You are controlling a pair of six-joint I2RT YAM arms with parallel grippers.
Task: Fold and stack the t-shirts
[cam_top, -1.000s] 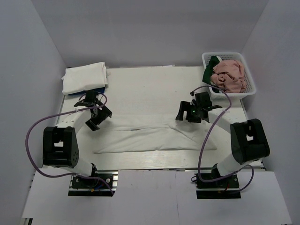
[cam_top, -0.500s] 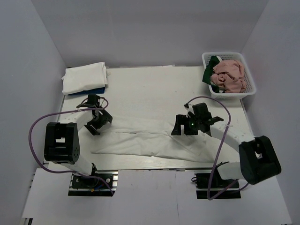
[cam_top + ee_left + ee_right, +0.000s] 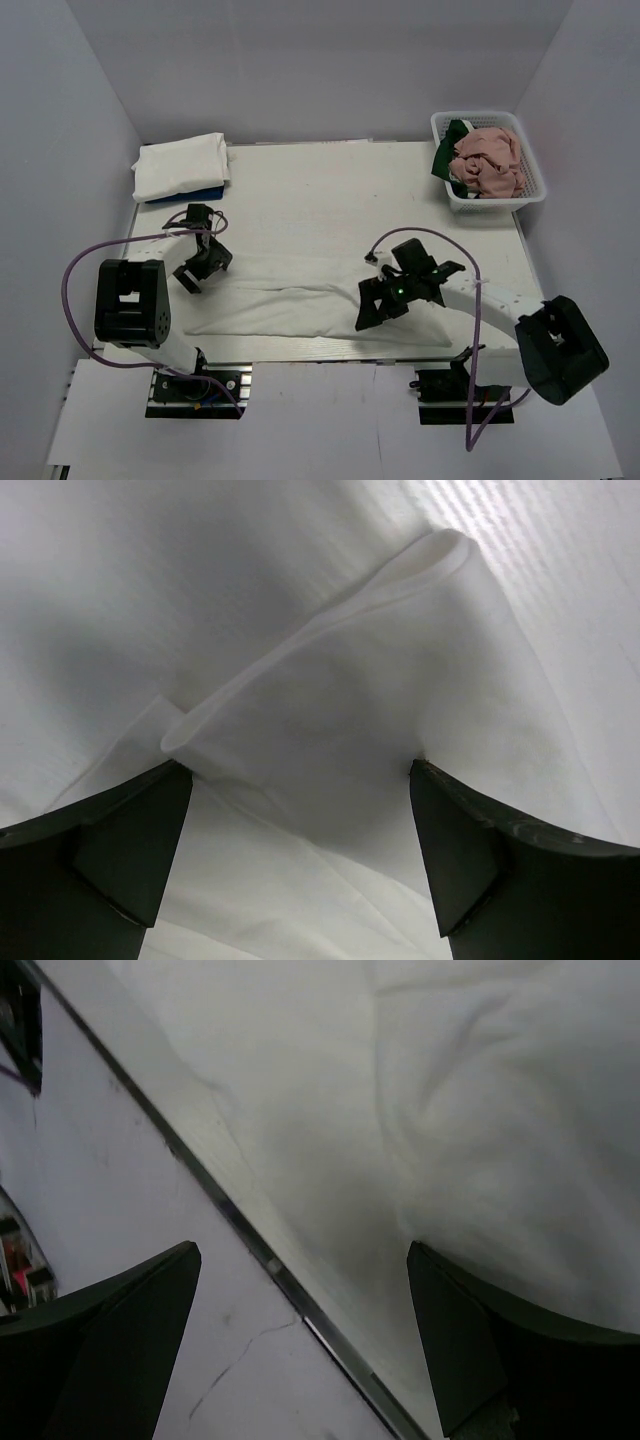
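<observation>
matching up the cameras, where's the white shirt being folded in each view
Top external: the white t-shirt lies as a long band across the near table, left gripper at its left end, right gripper toward its right.
Left wrist: fills most of the frame, folded edge upper centre.
Right wrist: upper right.
Landmark: each wrist view's dark fingers are that gripper's.

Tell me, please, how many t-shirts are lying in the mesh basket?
2: a pink t-shirt heaped across the basket, and a dark green one draped over its left end. More may be hidden underneath.
</observation>
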